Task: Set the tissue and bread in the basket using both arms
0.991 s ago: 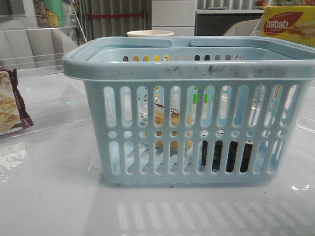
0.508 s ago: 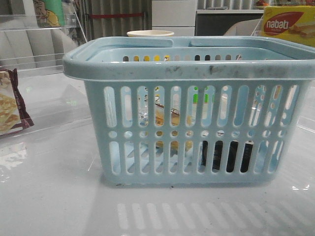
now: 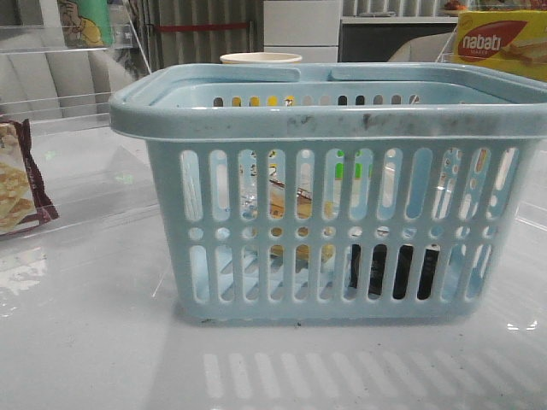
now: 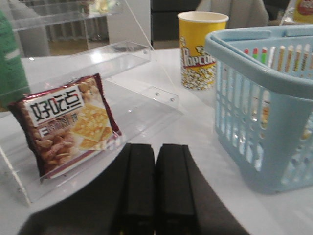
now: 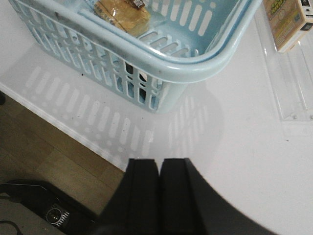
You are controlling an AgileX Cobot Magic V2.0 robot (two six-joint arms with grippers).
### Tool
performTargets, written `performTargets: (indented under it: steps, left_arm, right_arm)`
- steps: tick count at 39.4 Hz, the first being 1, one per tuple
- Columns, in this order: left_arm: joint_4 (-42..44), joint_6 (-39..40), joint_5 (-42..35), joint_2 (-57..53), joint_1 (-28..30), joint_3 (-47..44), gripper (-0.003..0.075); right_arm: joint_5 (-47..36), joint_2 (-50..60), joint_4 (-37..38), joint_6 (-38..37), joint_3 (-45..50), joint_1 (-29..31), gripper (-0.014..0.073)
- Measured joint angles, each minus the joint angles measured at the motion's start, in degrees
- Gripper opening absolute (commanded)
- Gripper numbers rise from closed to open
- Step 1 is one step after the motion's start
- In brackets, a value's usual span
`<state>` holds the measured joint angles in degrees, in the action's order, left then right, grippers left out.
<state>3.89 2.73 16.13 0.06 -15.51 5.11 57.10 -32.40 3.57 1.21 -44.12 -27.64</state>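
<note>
The light blue basket (image 3: pixel 342 124) stands in the middle of the table. Through its slots I see the black tissue pack (image 3: pixel 395 272) low on the right of its floor and the pale yellow bread (image 3: pixel 299 205) in clear wrap left of it. The bread also shows inside the basket in the right wrist view (image 5: pixel 122 14). My left gripper (image 4: pixel 155 149) is shut and empty, left of the basket (image 4: pixel 264 93), above the table. My right gripper (image 5: pixel 159 162) is shut and empty, outside the basket's corner (image 5: pixel 195 68), near the table's edge. Neither gripper shows in the front view.
A brown-edged cracker packet (image 4: pixel 68 125) leans in a clear acrylic stand (image 4: pixel 142 93) on the left. A yellow popcorn cup (image 4: pixel 199 49) stands behind the basket. A yellow nabati box (image 3: pixel 500 43) sits at the back right. The table edge and wooden floor (image 5: pixel 54 156) lie beside my right gripper.
</note>
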Motion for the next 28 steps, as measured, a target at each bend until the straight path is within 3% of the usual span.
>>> performTargets:
  steps: [6, 13, 28]
  left_arm:
    - [3.3, 0.0, -7.8, -0.4, 6.0, -5.5, 0.0091]
    - [4.3, -0.1, -10.0, -0.4, 11.4, -5.6, 0.0091]
    - [4.1, -0.1, -13.5, -0.4, 13.5, -5.6, 0.0091]
  right_arm:
    - [0.1, 0.0, 0.0, 0.0, 0.0, 0.0, 0.0057]
    - [0.1, 0.0, 0.0, 0.0, 0.0, 0.0, 0.0057]
    - [0.1, 0.0, 0.0, 0.0, 0.0, 0.0, 0.0057]
